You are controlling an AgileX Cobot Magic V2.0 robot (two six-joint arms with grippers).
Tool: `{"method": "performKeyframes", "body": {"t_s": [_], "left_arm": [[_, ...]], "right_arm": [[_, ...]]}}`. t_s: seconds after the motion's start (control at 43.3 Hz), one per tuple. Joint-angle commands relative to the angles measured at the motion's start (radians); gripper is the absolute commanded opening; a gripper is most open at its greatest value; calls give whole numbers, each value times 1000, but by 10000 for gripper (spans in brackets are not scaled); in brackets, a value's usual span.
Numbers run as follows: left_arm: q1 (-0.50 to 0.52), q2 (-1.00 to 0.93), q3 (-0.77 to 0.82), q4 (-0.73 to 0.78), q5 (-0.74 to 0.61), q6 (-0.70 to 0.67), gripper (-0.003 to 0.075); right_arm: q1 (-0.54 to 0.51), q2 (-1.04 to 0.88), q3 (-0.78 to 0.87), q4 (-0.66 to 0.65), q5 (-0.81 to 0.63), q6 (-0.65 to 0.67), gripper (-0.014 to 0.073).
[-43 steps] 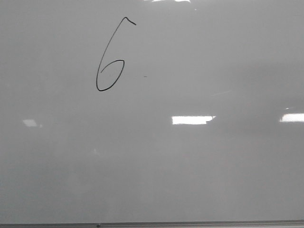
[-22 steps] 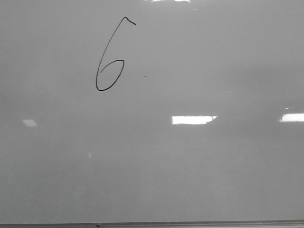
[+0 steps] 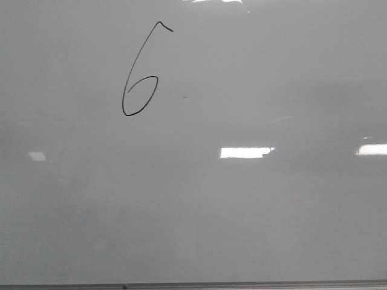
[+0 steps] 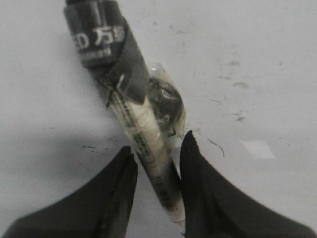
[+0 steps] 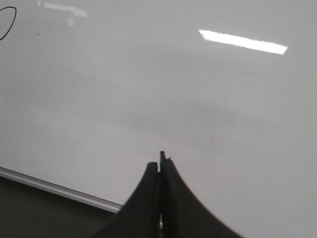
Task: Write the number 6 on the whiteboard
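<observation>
Black number 6 (image 3: 140, 71) on whiteboard (image 3: 254, 211), well apart from shut right claw (image 5: 160, 163).

One whiteboard (image 3: 242, 229); one number 6 (image 3: 140, 75); one marker (image 4: 131, 106); two grippers, left (image 4: 156, 161) and right (image 5: 160, 166).

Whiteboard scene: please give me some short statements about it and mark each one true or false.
1. A thin black hand-drawn number 6 stands on the glossy pale grey whiteboard. True.
2. The figure sits in the lower right of the front view. False: it is in the upper left.
3. The left gripper holds a dark-capped marker pen between its fingers. True.
4. The right gripper is wide open. False: its fingers are pressed together, holding nothing.
5. The front view shows both arms. False: neither appears there.
</observation>
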Motion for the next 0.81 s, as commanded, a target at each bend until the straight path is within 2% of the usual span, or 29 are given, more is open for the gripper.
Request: {"method": "performKeyframes", "body": {"t_s": [0.0,0.185,0.277,0.624,0.716,0.786], "left_arm": [[3,-24,-28,-7,-76,-10,275],[3,-29,-28,-7,-58,-10,452],[3,-57,-28,-7,-5,-10,496],[3,-347,-28,18,162,-8,485],[-1,-448,-20,27,211,-8,418],[-22,-529,4,27,220,7,335]], "right_arm": [[-7,4,-26,-1,-83,1,-67],[-7,4,-26,-1,-86,1,-67],[-7,4,-26,-1,-88,1,-67],[-7,4,-26,0,-107,1,-67],[-7,1,-26,15,-125,1,-67],[-7,-7,-26,25,-140,1,-67]]}}
